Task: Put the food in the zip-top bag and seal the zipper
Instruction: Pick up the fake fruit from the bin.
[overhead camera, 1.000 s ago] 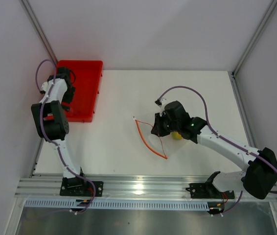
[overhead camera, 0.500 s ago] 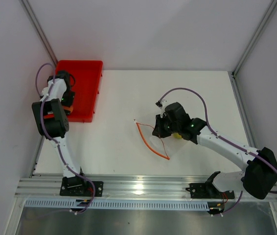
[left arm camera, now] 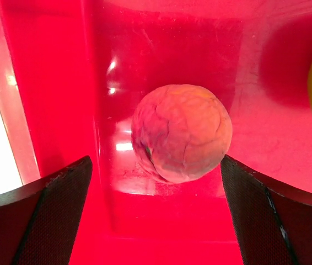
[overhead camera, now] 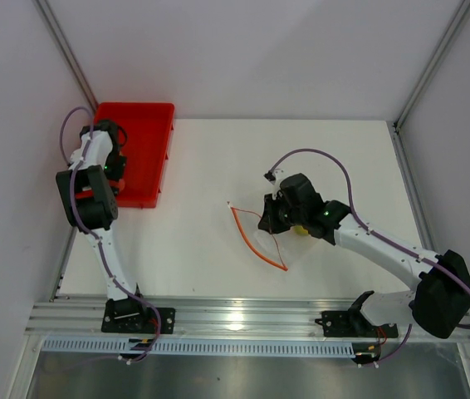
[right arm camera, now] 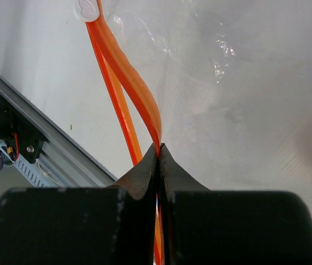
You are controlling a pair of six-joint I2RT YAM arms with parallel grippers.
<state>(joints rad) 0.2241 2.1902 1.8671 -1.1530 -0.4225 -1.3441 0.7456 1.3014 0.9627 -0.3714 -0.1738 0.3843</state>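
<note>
White table point(overhead camera: 210, 166), tray at far left: we judge loading is in hand, sealing not yet begun.
Top view: left gripper point(overhead camera: 115, 165) over red tray point(overhead camera: 148, 106); right gripper point(overhead camera: 270, 218) at clear crinkly bag point(overhead camera: 264, 238), yellow fruit point(overhead camera: 300, 230) beside it, possibly inside. Left wrist: fingers point(left arm camera: 51, 215) spread wide, flanking round, crackled pinkish fruit point(left arm camera: 182, 132) on glossy tray floor; next, we'd descend and close. Right wrist: jaws pinched onto thin orange zipper point(right arm camera: 125, 72), holding the mouth.
</note>
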